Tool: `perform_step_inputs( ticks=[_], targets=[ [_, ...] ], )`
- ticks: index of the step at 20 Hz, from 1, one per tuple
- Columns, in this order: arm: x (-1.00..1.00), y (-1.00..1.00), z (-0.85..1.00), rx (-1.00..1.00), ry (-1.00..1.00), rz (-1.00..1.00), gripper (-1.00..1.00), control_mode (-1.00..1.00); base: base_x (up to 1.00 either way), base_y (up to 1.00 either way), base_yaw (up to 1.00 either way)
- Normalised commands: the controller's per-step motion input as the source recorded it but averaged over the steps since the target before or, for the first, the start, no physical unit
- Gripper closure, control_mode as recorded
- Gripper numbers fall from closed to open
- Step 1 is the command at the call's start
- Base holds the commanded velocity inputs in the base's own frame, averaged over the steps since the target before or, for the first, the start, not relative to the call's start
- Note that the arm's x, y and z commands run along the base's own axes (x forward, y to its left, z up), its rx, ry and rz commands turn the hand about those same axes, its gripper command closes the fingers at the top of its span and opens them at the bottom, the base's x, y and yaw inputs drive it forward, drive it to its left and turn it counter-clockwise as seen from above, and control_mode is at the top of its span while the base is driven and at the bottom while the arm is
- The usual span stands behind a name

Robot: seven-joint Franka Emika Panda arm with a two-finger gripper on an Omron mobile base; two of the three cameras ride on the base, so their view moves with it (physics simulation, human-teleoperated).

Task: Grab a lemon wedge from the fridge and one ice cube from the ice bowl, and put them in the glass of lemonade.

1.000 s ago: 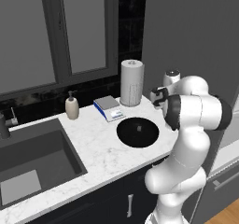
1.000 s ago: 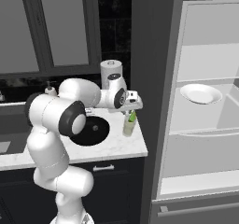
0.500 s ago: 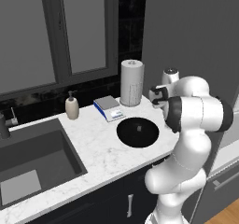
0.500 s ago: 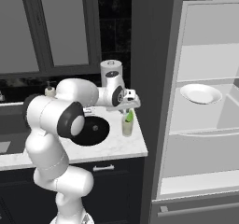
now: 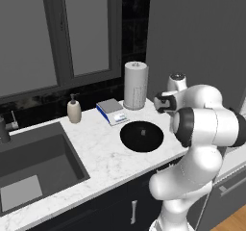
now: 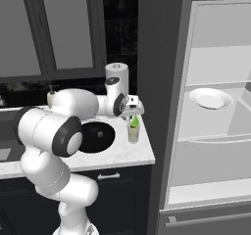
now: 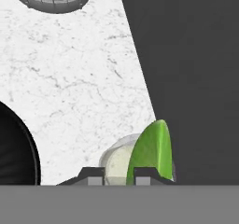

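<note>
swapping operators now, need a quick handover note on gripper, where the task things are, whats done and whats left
Gripper: not holding the lemon wedge, which sits in the mouth of the glass of lemonade.
Glass: on the counter's right end, between the ice bowl and the fridge.
Ice bowl: black, on the marble counter in front of the paper towel roll; I can make out a small cube inside.
Fridge: door open, a white plate on a shelf.
Done: wedge fetched from the fridge and brought to the glass.
Left: settle the wedge into the glass, then take one ice cube from the bowl and drop it in too.
</note>
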Motion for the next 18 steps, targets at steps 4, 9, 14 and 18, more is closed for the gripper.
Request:
perform_step_inputs(
  ticks=[4, 9, 14, 18],
  targets=[
    [0.23, -0.04, 0.02, 0.0, 0.0, -0.02, 1.0, -1.0, 0.0, 0.0, 0.0],
    [0.06, -0.02, 0.1, 0.0, 0.0, -0.07, 1.0, -1.0, 0.0, 0.0, 0.0],
    [0.0, -0.05, -0.08, 0.0, 0.0, -0.01, 1.0, -1.0, 0.0, 0.0, 0.0],
    [0.0, -0.07, -0.13, 0.0, 0.0, 0.0, 1.0, -1.0, 0.0, 0.0, 0.0]
  ],
)
